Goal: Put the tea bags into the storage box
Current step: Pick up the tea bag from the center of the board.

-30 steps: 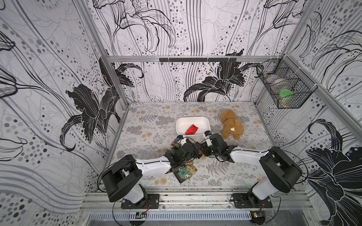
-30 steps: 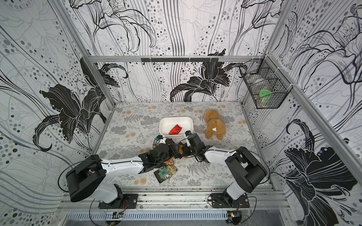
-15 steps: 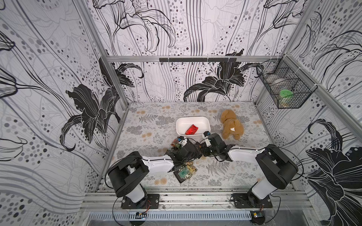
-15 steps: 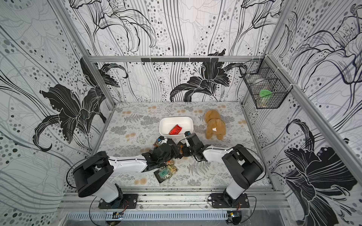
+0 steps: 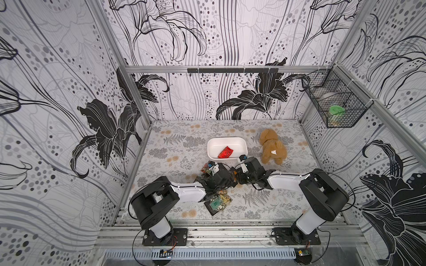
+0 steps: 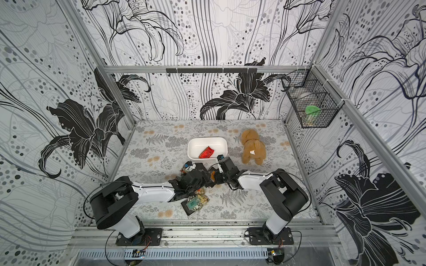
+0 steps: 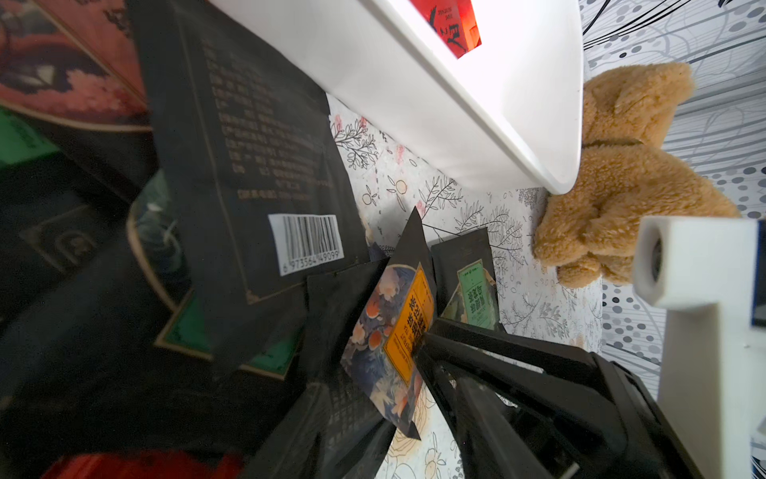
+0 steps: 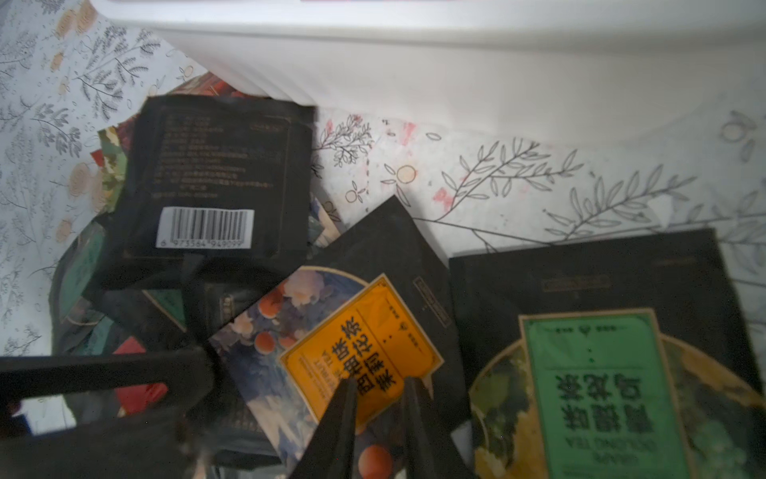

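Observation:
The white storage box holds one red tea bag. Both arms meet just in front of it, over a pile of black tea bags. My right gripper is part open around an orange-labelled tea bag. This bag is tipped up off the table in the left wrist view. My left gripper stands open with that bag's lower corner between its jaws. A green-labelled tea bag and a barcoded one lie beside it. More tea bags lie nearer the front.
A tan plush toy lies right of the storage box. A black wire basket with a green-lidded jar hangs on the right wall. The metal rail marks the table's front edge.
The left arm has edged a little further in toward the pile. The right arm and the orange-labelled tea bag have hardly moved.

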{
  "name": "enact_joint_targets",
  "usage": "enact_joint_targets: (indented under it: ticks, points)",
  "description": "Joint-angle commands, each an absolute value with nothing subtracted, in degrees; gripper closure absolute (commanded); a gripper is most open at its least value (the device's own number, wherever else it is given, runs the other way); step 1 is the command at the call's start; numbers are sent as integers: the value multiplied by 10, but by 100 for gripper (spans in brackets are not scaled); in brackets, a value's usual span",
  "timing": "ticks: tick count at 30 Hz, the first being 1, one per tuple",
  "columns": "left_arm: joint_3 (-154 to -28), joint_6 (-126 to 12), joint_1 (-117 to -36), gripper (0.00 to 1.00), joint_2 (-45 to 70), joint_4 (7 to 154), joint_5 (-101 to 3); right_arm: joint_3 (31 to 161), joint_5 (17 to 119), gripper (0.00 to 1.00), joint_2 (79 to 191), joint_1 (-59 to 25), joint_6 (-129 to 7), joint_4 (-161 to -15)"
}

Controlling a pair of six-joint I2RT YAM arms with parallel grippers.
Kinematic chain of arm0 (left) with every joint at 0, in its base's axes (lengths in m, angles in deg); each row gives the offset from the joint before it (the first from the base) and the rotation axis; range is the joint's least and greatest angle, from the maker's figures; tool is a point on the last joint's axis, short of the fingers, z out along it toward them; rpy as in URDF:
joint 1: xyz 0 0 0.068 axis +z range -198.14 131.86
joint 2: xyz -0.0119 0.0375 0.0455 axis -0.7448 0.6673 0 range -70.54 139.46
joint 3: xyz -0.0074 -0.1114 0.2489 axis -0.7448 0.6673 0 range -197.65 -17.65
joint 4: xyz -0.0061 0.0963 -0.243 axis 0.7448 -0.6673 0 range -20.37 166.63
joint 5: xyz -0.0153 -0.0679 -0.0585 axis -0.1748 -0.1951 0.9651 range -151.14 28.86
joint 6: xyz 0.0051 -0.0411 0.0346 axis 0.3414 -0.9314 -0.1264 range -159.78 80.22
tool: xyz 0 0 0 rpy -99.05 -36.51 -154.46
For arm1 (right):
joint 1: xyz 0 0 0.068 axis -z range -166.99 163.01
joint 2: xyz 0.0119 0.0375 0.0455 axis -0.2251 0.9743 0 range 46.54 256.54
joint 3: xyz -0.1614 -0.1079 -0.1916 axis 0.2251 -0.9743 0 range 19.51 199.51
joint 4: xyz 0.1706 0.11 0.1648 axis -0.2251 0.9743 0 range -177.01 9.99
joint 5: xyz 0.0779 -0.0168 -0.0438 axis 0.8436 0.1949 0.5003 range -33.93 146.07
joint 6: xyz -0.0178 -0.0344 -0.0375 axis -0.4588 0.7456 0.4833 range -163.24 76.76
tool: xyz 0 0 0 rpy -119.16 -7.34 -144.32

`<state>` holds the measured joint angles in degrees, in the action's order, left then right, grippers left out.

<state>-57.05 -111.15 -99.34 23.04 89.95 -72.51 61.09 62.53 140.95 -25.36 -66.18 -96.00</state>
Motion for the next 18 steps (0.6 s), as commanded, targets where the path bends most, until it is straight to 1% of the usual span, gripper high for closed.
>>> enact_joint_targets:
  ticks: [1,16,18]
  points:
    - [-576,-1117,-989,47,235,901,-732,628,631,75,1419,-253,-667,-946]
    - [-585,-1137,-987,49,269,931,-718,632,655,76,1444,-252,-676,-949]
    - [-583,-1144,-985,52,273,938,-716,633,657,76,1444,-253,-676,-949]
